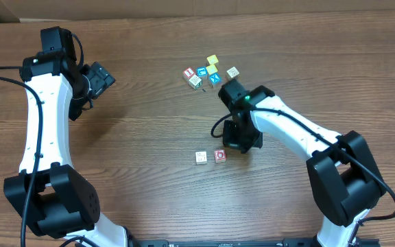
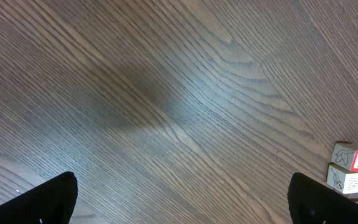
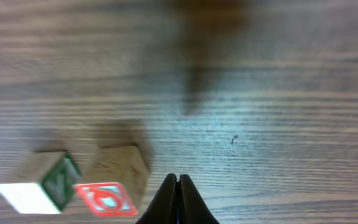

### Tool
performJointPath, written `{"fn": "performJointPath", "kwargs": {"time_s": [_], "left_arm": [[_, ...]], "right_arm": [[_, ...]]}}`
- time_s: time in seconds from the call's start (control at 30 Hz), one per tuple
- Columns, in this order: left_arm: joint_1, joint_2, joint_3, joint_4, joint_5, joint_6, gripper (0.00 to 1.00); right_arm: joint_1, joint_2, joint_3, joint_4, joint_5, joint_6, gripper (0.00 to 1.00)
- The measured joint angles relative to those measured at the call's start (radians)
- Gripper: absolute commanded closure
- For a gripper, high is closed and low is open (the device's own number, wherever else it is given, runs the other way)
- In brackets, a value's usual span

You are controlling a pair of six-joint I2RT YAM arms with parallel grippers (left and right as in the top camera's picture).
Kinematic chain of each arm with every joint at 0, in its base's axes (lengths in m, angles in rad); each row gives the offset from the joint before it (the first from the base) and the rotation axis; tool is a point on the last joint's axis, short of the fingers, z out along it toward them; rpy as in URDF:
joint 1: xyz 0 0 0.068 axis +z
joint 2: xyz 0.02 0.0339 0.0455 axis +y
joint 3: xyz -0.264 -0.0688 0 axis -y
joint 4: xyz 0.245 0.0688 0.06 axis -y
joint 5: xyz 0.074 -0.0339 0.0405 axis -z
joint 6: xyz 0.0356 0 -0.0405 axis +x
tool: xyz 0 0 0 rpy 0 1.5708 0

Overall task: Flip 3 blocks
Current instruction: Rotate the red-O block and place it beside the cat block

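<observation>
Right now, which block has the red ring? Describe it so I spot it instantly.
On the wooden table, skip the far cluster of blocks and find the shut right pincer. Two blocks sit alone beside it; the red ring block is the one nearer the pincer, red-topped where its neighbour is cream.

The counter (image 1: 142,137) is brown wood-grain laminate, with the grain running side to side. Near its middle two small picture cubes sit side by side, just apart: a cream-faced block (image 1: 201,157) and, to its right, a red-ring block (image 1: 220,155) with the ring face up. Well apart from them, toward the far edge, lies a loose cluster. It holds a red-faced cube (image 1: 189,73) just beside a white cube with dark line drawings (image 1: 195,81), two blue-faced cubes (image 1: 202,72), two yellow cubes (image 1: 212,60) and, at the right end, a cream block with tan marks (image 1: 232,71).
</observation>
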Motion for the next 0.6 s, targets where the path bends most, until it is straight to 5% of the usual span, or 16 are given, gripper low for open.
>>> {"fn": "performJointPath", "kwargs": {"time_s": [0.6], "left_arm": [[0.0,0.0,0.0,0.0,0.0,0.0,0.0]], "right_arm": [[0.005,0.0,-0.091,0.091,-0.068,0.02,0.96]]}}
